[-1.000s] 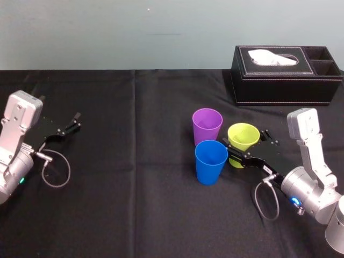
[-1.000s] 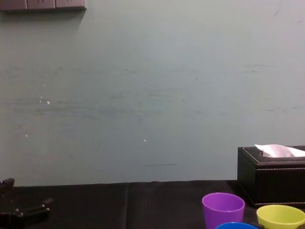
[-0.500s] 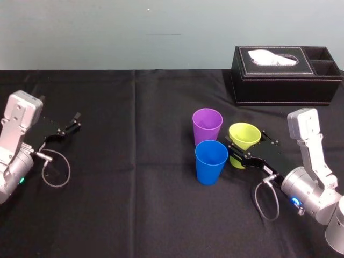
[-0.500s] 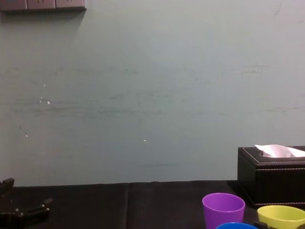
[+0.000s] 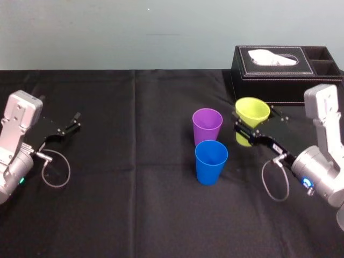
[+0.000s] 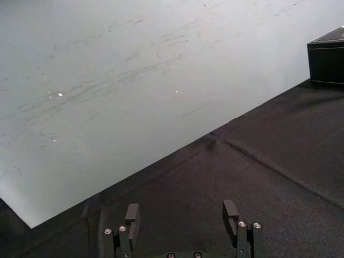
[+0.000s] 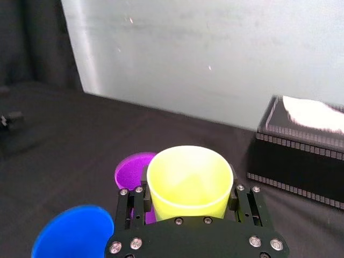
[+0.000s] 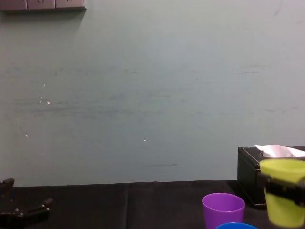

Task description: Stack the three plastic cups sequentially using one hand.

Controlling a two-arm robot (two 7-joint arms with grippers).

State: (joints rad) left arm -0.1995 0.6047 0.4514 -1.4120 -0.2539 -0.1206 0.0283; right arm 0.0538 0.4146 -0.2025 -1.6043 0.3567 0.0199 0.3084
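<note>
black cloth [image 5: 134,204] covered the table before a pale wall [image 8: 143,95]. right claw [image 5: 246,130] was clenched on the yellow-green cup [image 5: 252,114], a smooth tapered tumbler held mouth-up off the cloth, gripped around its middle. purple cup [image 5: 207,125] stood just beyond the claw's tip, blue cup [image 5: 210,161] beside it, nearer the robot. tissue box [image 5: 285,75] sat behind the claw. left claw [image 5: 72,124] rested well apart, fingers spread.

Going by the purple cup [image 5: 207,125]: the blue cup [image 5: 210,161] sits right in front of it, barely any gap. The right gripper [image 5: 252,127] holds the yellow-green cup [image 5: 251,112] up off the tablecloth [image 5: 134,177] just to its right, tissue box [image 5: 285,72] behind that. Left of it, the tablecloth's wide open.
</note>
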